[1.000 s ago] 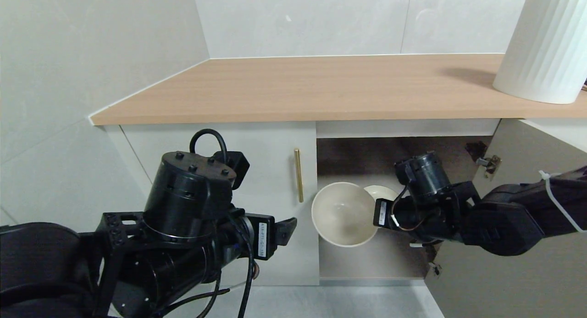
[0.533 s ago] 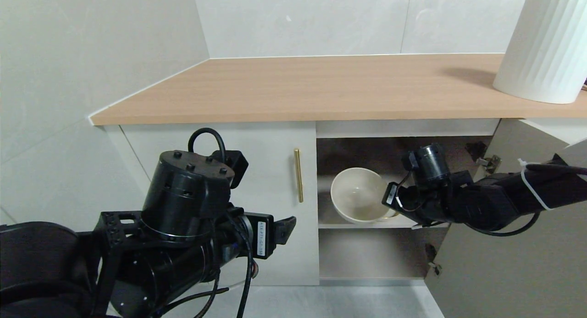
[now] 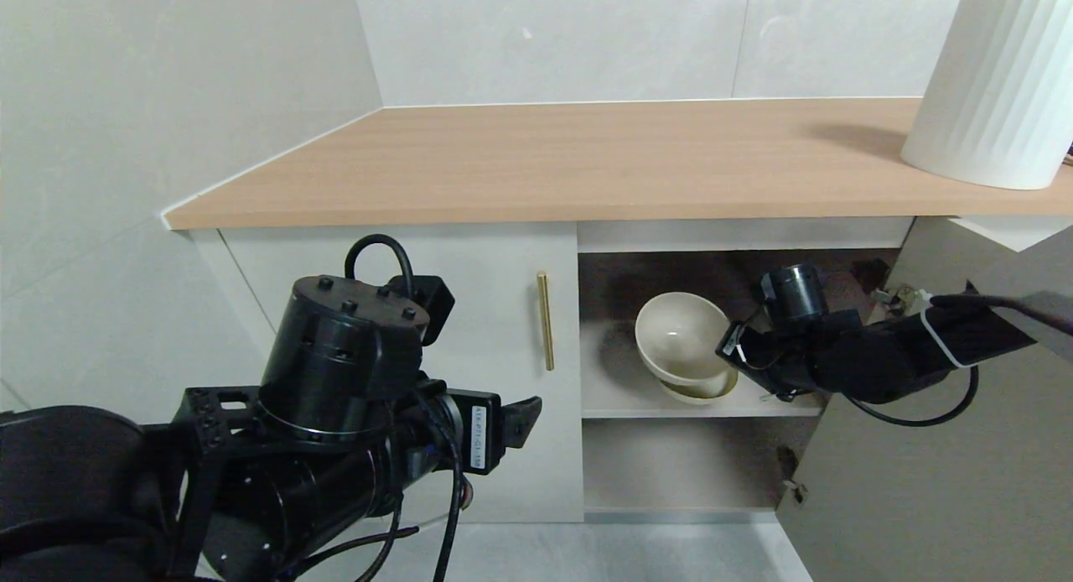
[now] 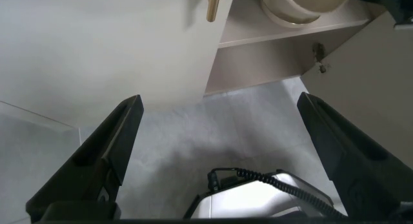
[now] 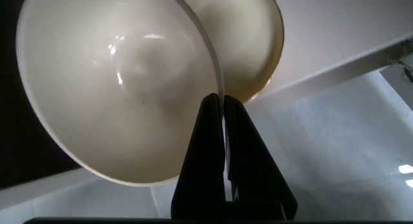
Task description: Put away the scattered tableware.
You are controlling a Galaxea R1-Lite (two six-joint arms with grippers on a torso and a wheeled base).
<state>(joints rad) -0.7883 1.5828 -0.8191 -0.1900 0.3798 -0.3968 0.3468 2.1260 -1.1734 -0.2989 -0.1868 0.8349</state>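
In the head view the right claw (image 3: pixel 728 353) holds a cream bowl (image 3: pixel 677 335) tilted inside the open cabinet, over a second dish (image 3: pixel 700 387) lying on the upper shelf (image 3: pixel 616 385); I cannot tell whether they touch. The right wrist view adds the grip: 2 black fingers (image 5: pixel 208 140) pinched on the bowl's rim. The left wrist view shows the left claw (image 4: pixel 217 111) spread wide above the floor, near the shut door's brass handle (image 3: pixel 545 320).
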